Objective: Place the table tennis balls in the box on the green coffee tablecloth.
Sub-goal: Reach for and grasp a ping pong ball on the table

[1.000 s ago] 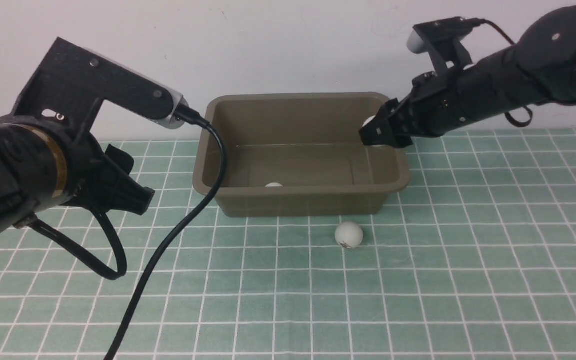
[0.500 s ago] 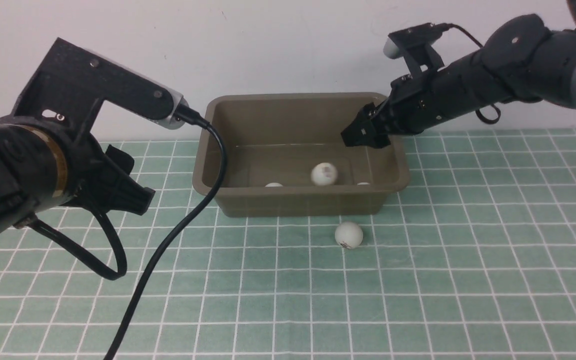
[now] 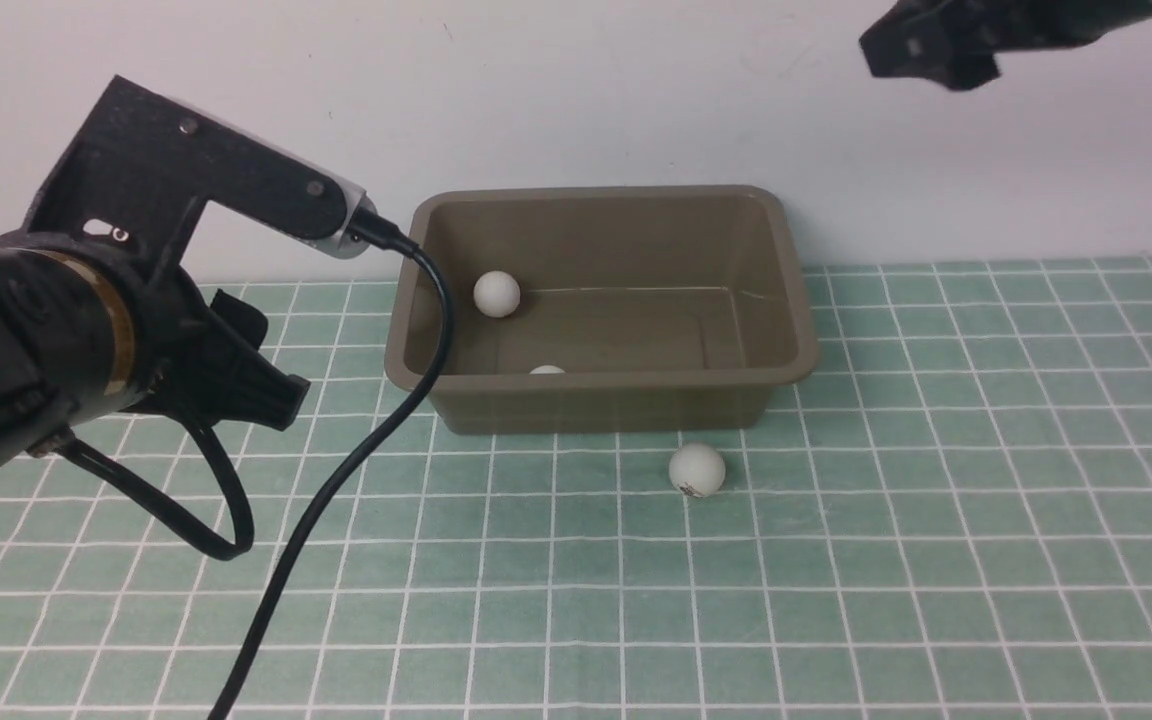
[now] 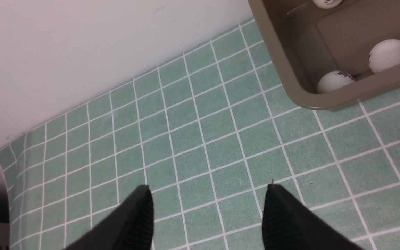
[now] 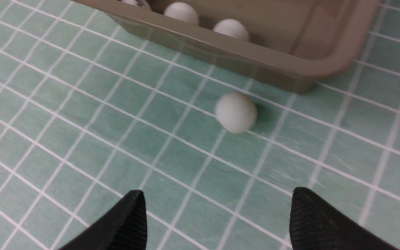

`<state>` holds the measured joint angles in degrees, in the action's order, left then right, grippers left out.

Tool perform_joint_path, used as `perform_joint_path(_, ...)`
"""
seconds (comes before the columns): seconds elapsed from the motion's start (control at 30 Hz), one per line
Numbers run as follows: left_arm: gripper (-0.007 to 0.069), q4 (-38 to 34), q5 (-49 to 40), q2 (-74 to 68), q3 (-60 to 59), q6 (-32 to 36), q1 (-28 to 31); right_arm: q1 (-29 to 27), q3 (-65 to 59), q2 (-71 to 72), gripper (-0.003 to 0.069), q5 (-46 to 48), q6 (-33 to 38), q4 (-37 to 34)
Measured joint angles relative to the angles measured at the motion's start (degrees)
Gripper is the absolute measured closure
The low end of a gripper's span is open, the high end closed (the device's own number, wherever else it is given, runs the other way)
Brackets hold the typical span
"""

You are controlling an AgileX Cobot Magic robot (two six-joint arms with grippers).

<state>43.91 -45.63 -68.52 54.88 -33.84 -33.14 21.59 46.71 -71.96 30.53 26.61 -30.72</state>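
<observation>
The olive-brown box (image 3: 596, 405) stands on the green coffee tablecloth (image 3: 936, 500) by the wall. One white table tennis ball (image 3: 496, 294) lies at its far left inside, and the top of another ball (image 3: 547, 370) shows behind the near wall. A further ball (image 3: 697, 470) rests on the cloth just in front of the box. My right gripper (image 5: 217, 196) is open and empty, high above that loose ball (image 5: 236, 111); it shows at the top right of the front view (image 3: 896, 50). My left gripper (image 4: 208, 194) is open and empty over bare cloth, left of the box's corner (image 4: 290, 69).
The white wall runs right behind the box. My left arm (image 3: 86, 330) and its black cable (image 3: 336, 480) fill the left side of the front view. In the left wrist view the cloth's edge (image 4: 3, 152) ends at the wall.
The ball held over the box's right rim a second ago dropped in and rolled to the far left. My right arm then moved to the right. The left arm stayed still.
</observation>
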Motion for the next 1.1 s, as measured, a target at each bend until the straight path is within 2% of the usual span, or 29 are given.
perform_joint_path(0.2, 0.0241, -0.54, -0.01, 0.0, 0.0, 0.0, 0.0, 7.69, -0.07, -7.95, 0.0162, -10.53, -1.17, -1.29)
perform_joint_path(0.5, 0.0241, -1.08, -0.23, 0.0, 0.0, 0.0, 0.0, 8.32, -0.07, -19.34, 0.0162, -23.53, -4.37, -3.52)
perform_joint_path(0.67, 0.0241, -1.08, -0.3, 0.0, 0.0, 0.05, 0.0, 8.68, 0.0, -23.04, 0.0162, -26.35, -4.37, -5.31)
perform_joint_path(0.9, 0.0241, -1.08, -0.3, 0.0, 0.0, 0.05, 0.0, 12.24, 4.54, -27.27, 0.0162, -26.71, -4.37, -5.62)
perform_joint_path(1.1, 0.0241, -1.08, -0.36, 0.0, 0.0, 0.1, 0.0, 12.27, 5.63, -30.59, 0.0162, -28.03, -4.37, -8.05)
